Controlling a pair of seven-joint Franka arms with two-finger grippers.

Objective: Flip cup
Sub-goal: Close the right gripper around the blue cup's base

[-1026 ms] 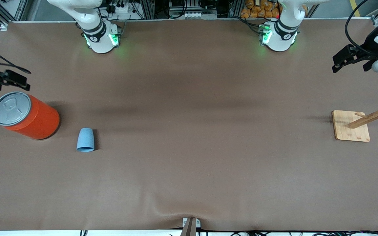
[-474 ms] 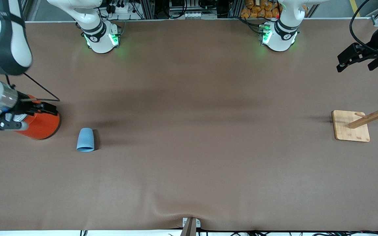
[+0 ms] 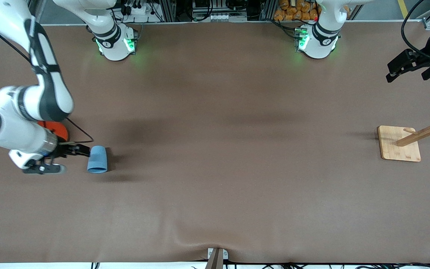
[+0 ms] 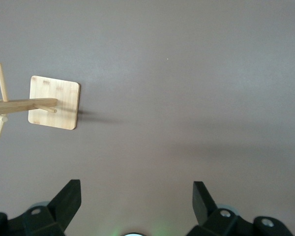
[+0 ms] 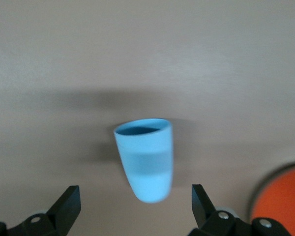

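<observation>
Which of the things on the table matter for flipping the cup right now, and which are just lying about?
In the job:
- cup, light blue, lying on its side
- right claw, open, coming down toward the cup

Lying about:
- orange can, mostly hidden under the right arm
- wooden rack at the left arm's end
- left claw, open, waiting above the table near that rack

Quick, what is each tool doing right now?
Left tool: open, empty, near the wooden rack.
Right tool: open, empty, coming down toward the cup.
</observation>
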